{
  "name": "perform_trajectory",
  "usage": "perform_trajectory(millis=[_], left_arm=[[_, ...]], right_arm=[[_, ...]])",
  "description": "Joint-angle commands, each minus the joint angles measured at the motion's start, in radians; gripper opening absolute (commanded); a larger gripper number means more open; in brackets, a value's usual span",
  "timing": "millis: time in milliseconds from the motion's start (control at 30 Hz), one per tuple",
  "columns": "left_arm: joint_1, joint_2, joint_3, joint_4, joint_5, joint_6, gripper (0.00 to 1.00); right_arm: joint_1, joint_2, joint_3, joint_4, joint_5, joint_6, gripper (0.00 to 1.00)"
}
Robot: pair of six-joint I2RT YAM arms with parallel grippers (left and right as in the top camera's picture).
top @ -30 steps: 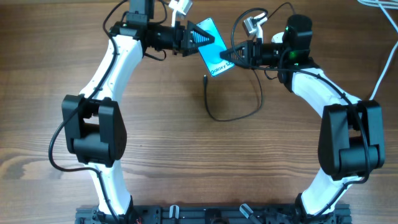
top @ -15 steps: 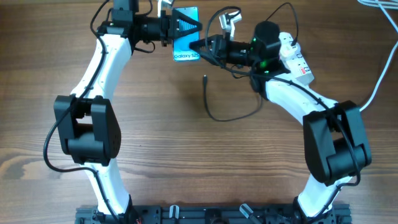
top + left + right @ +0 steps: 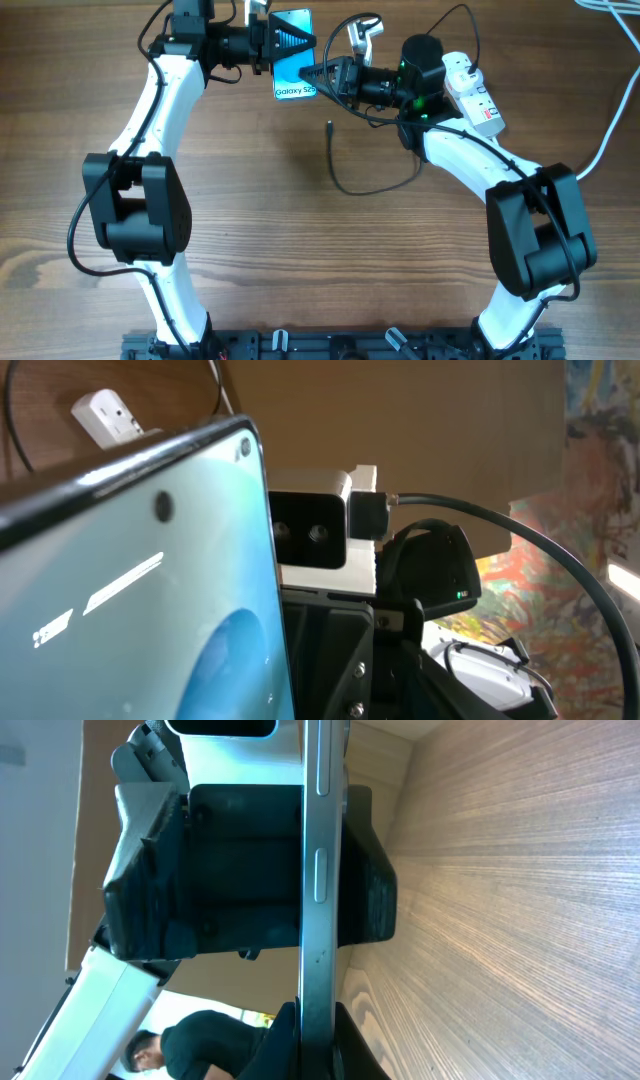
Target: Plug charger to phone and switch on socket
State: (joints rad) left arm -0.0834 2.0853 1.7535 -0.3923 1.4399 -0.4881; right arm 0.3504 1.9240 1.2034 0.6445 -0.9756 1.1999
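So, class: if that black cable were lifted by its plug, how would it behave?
Probably floppy: the cable lies in a loose curve on the table, so it would likely droop and trail. Likely light, being so thin. The small plug might twist when gripped.

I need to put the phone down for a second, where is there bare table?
The table is bare between the left arm and right arm, below the charger loop, and outside the left arm. Crowded at the far edge: left gripper, phone, right gripper, socket.
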Motion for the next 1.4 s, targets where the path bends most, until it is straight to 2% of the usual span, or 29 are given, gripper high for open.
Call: perform_trajectory(millis=[0, 167, 300, 467, 700, 767, 800, 833, 867, 900, 1033, 1367], left_arm=[[0.014, -0.018, 0.008, 0.008, 0.079, 0.001, 0.53], [0.014, -0.018, 0.008, 0.008, 0.079, 0.001, 0.55], [0.014, -0.018, 0.008, 0.008, 0.078, 0.001, 0.52], [0.014, -0.018, 0.008, 0.024, 0.077, 0.002, 0.35], [0.014, -0.018, 0.008, 0.024, 0.066, 0.005, 0.05], [0.014, -0.018, 0.008, 0.023, 0.066, 0.005, 0.04], [0.014, -0.018, 0.008, 0.023, 0.066, 0.005, 0.04], [0.014, -0.018, 0.008, 0.022, 0.067, 0.005, 0.04], [0.014, -0.018, 0.008, 0.017, 0.067, 0.005, 0.04], [0.014, -0.018, 0.008, 0.008, 0.067, 0.005, 0.04], [0.013, -0.017, 0.008, -0.055, 0.067, 0.012, 0.04], [-0.041, -0.017, 0.008, -0.076, 0.071, 0.011, 0.04]], right_arm=[[-0.037, 0.002, -0.001, 0.020, 0.040, 0.014, 0.04], [-0.045, 0.002, -0.001, 0.024, 0.041, 0.031, 0.04], [-0.045, 0.002, -0.001, 0.023, 0.044, 0.034, 0.04], [-0.044, 0.002, -0.001, -0.008, 0.005, 0.034, 0.04], [-0.044, 0.002, -0.001, -0.010, -0.066, 0.032, 0.04], [-0.045, 0.002, -0.001, -0.010, -0.080, 0.029, 0.05], [-0.046, 0.002, -0.001, -0.010, -0.094, 0.009, 0.30], [-0.047, 0.002, -0.001, -0.010, -0.115, -0.010, 0.48], [-0.049, 0.002, -0.001, -0.010, -0.170, -0.027, 0.56], [-0.051, 0.002, -0.001, -0.010, -0.212, -0.038, 0.59], [-0.076, 0.002, -0.001, -0.010, -0.380, -0.119, 0.61], [-0.095, 0.002, -0.001, -0.008, -0.412, -0.127, 0.53]])
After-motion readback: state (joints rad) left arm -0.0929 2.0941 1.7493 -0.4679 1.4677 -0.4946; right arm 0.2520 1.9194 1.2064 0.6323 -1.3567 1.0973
